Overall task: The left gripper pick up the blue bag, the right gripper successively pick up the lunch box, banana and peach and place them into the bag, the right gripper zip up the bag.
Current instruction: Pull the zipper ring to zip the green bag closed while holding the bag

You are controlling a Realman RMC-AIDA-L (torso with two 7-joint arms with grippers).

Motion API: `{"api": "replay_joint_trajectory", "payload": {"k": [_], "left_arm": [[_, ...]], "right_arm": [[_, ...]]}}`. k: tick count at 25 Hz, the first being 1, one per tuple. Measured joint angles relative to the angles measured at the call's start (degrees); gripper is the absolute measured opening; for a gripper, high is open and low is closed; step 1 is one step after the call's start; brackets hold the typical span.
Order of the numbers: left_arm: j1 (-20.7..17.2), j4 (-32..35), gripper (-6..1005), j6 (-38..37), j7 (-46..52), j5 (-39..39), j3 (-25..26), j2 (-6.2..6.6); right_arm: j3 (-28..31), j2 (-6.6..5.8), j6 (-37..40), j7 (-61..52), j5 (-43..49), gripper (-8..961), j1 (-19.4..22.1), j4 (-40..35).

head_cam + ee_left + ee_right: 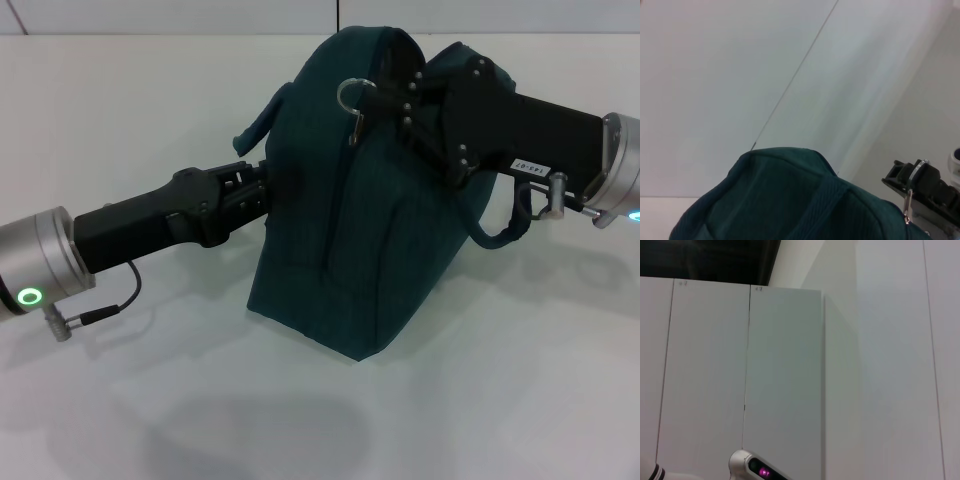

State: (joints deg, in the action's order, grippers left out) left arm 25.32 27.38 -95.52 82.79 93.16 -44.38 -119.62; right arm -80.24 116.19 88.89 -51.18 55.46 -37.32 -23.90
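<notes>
Dark teal-blue bag (350, 250) with a silver ring pull (352, 97), black pincers, white counter (150, 400).

White table and panelled walls

A plain white table (150, 400) lay under soft grey shadows, while tall white wall panels (785, 380) with thin vertical seams rose behind, under a dark gap (705, 257) overhead.

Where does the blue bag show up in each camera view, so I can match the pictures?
Head view: the blue bag stands mid-frame on the table, between the left gripper and the right gripper.
Left wrist view: its top fills the lower edge.
Right wrist view: not in it, only white panels.
Shared landmark: the metal ring pull, in the head and left wrist views.
</notes>
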Motion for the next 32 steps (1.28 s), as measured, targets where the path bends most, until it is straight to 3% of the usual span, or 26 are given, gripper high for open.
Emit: {"api": "replay_joint_trajectory", "payload": {"k": [2,5,11,16,32], "left_arm": [[0.1,0.0,534,0.0,0.0,0.1,0.0,0.00],[0.1,-0.1,296,0.0,-0.6,-0.1,0.0,0.00],[0.2,-2.2,108,-0.3,-4.5,-0.4,0.0,-0.08],[0.3,-2.5,58,-0.4,-5.4,-0.1,-1.0,-0.09],[-0.3,-2.9,81,-2.8,-9.6,-0.2,-3.6,-0.09]], "right_arm": [[0.0,0.00,0.0,0.0,0.0,40,0.0,0.0],[0.0,0.00,-0.1,-0.1,0.0,41,0.0,0.0],[0.0,0.00,-0.1,-0.8,-0.5,43,0.1,0.1],[-0.1,0.00,0.2,-2.1,-3.2,44,0.1,1.6],[0.5,-0.35,-1.7,-8.2,-6.8,48,0.6,3.2]]}}
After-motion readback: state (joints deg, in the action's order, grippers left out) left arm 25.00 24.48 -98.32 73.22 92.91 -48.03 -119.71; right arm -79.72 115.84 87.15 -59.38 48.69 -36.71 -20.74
